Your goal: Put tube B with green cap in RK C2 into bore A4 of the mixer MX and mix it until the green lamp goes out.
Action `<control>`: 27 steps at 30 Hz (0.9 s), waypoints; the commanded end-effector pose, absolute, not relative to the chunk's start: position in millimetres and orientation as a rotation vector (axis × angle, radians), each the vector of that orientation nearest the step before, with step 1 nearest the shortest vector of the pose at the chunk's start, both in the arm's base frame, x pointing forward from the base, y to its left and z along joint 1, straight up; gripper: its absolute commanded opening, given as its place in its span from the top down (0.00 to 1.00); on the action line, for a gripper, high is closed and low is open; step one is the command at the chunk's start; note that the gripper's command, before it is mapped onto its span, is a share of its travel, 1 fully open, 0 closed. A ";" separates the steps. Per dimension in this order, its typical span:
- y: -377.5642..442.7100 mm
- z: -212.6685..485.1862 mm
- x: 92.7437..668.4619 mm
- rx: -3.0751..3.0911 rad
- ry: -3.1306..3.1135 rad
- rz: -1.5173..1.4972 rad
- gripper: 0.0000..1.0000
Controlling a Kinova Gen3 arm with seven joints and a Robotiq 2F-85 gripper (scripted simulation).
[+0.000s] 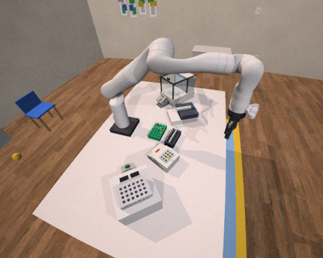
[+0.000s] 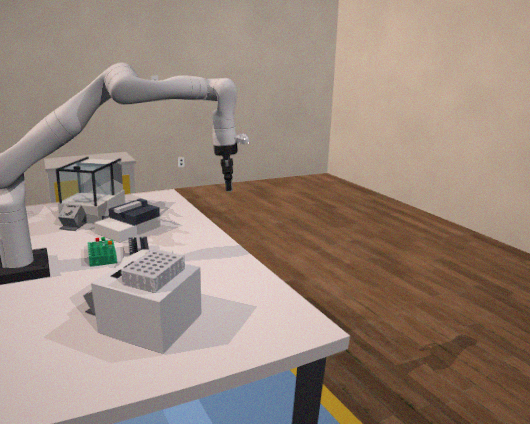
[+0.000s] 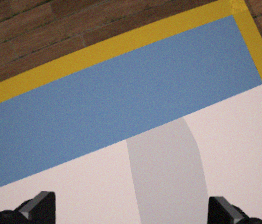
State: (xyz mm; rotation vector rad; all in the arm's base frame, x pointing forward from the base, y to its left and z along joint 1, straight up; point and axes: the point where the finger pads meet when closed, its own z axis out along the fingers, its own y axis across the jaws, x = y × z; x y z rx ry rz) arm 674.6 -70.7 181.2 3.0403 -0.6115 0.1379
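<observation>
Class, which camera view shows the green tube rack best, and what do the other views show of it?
The top view: the green tube rack shows its whole upper face, bores and coloured caps. The exterior view shows it small and side-on, just behind the mixer. The wrist view misses it, showing only the bench edge.

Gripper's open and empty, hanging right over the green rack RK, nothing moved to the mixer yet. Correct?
Not quite. The gripper is open and empty, but it does not hang over the green rack RK. It hangs at the bench's edge, well away from the rack. The top view shows this, and the wrist view looks down on the bench edge and blue floor strip, no rack. The mixer's block shows only open bores.
</observation>
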 end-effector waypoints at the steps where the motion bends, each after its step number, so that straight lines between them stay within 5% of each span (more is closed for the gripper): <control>1: -70.8 182.9 675.0 3.040 -0.612 0.142 0.00; 17: -70.8 182.9 675.0 3.040 -0.612 0.142 0.00; 18: -70.2 183.7 671.9 3.037 -0.627 0.142 0.58; 27: -67.9 187.2 658.9 3.006 -0.763 0.140 0.58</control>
